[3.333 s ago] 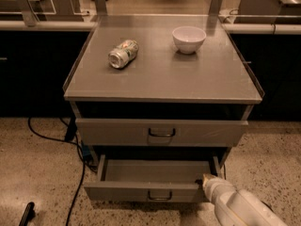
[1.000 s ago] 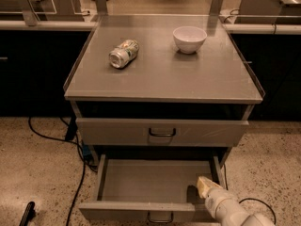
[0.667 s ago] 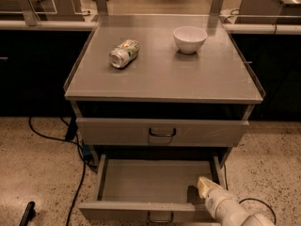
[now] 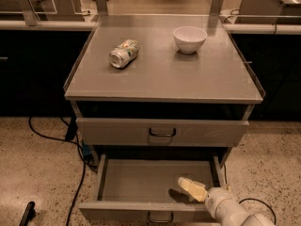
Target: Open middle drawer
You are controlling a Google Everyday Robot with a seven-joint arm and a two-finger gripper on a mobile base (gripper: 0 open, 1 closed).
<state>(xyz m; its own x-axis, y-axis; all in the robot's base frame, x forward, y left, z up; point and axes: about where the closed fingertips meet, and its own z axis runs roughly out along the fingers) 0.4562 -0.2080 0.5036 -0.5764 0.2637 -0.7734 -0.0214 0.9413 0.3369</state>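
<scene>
The middle drawer (image 4: 141,180) is a grey metal drawer pulled well out of the cabinet, its plain shallow tray showing nothing but the gripper. Its front panel runs along the bottom of the view, with the dark pull handle (image 4: 160,218) wholly in view. My gripper (image 4: 190,188), cream-coloured on a white arm, reaches in from the lower right. It sits over the front right part of the tray, just behind the front panel and apart from the handle.
The drawer above (image 4: 117,132) is shut, with a dark handle (image 4: 162,132). A crushed can (image 4: 124,53) lies on its side and a white bowl (image 4: 189,38) stands on the cabinet top (image 4: 160,79). Black cables (image 4: 56,138) run over the speckled floor on the left.
Since 3.3 s ago the middle drawer has slid much further out and my gripper has come over its front panel into the tray. Over the last second it shifted slightly left.
</scene>
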